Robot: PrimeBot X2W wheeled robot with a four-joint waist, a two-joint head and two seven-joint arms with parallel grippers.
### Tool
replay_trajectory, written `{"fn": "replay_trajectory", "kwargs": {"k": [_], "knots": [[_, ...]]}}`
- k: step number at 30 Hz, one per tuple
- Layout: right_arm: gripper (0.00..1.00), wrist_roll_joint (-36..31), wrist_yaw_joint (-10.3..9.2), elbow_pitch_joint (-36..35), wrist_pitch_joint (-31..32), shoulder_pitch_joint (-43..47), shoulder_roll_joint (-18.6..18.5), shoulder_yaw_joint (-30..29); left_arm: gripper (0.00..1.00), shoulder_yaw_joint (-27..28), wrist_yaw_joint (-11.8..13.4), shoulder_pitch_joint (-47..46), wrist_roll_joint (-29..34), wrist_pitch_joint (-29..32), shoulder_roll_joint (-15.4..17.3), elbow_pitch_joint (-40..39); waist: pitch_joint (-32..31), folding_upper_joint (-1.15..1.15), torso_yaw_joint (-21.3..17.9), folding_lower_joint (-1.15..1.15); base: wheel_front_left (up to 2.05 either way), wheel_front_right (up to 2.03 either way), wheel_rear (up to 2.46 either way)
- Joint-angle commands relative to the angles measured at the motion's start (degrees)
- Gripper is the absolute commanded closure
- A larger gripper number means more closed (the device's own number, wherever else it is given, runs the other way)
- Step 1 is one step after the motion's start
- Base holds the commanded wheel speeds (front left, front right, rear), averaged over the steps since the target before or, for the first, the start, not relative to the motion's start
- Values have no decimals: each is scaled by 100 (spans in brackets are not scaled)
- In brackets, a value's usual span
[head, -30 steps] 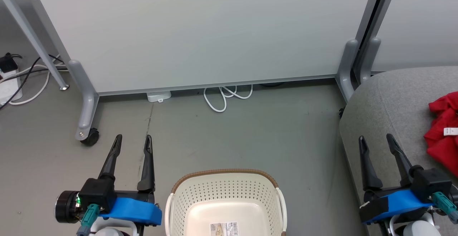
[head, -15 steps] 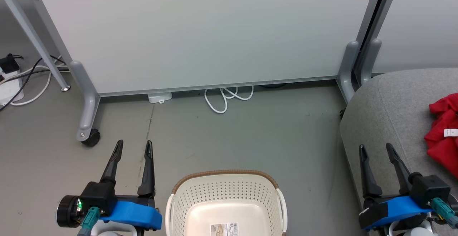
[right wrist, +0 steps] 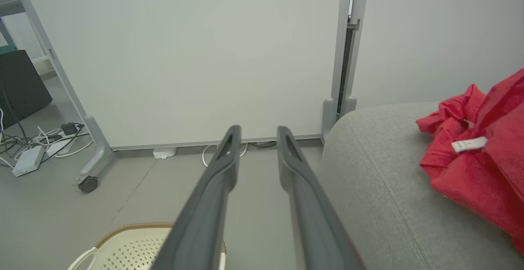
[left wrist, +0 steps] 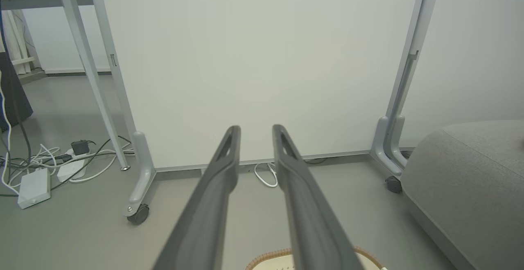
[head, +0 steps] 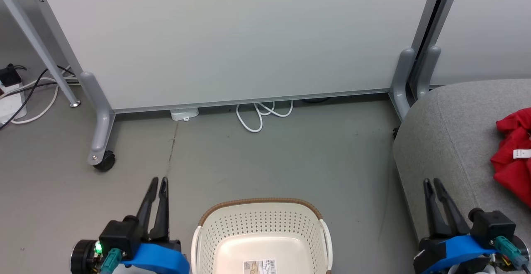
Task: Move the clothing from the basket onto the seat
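Looks done: red soft clothing (head: 508, 170) on grey fabric seat (head: 448, 133), none seen in cream-white plastic basket (head: 261, 220). Left gripper (head: 159, 179), right gripper (head: 431, 181) slightly apart, empty.

In the head view, the basket (head: 261, 220) at 6 o'clock is cream-white with a dotted perforation pattern on its walls, a brown woven-look rim, white handles and a printed label (head: 259, 265) on its bottom. The clothing (head: 512, 170) at 3 o'clock is bright red with a small white tag (head: 521, 153), against the plain grey seat (head: 448, 133). The left end effector (head: 159, 180) at 7 o'clock and the right end effector (head: 431, 181) at 5 o'clock have black fingers on blue mounts.
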Motion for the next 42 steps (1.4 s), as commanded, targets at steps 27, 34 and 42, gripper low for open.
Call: {"fn": "replay_trajectory", "kwargs": {"k": [27, 34, 42], "knots": [[100, 2710, 0, -81, 685, -33, 5, -49, 100, 330, -55, -69, -2697, 680, -3, 15, 4, -1, -84, 0, 0, 0, 0], [100, 3338, 0, -120, 841, -50, 3, -56, 100, 411, -66, -104, -3319, 833, -3, -5, 5, -1, -107, 0, 0, 0, 0], [100, 4003, 0, -161, 1006, -69, 1, -66, 100, 490, -81, -138, -3979, 996, -3, -24, 7, -1, -134, 0, 0, 0, 0]]}}
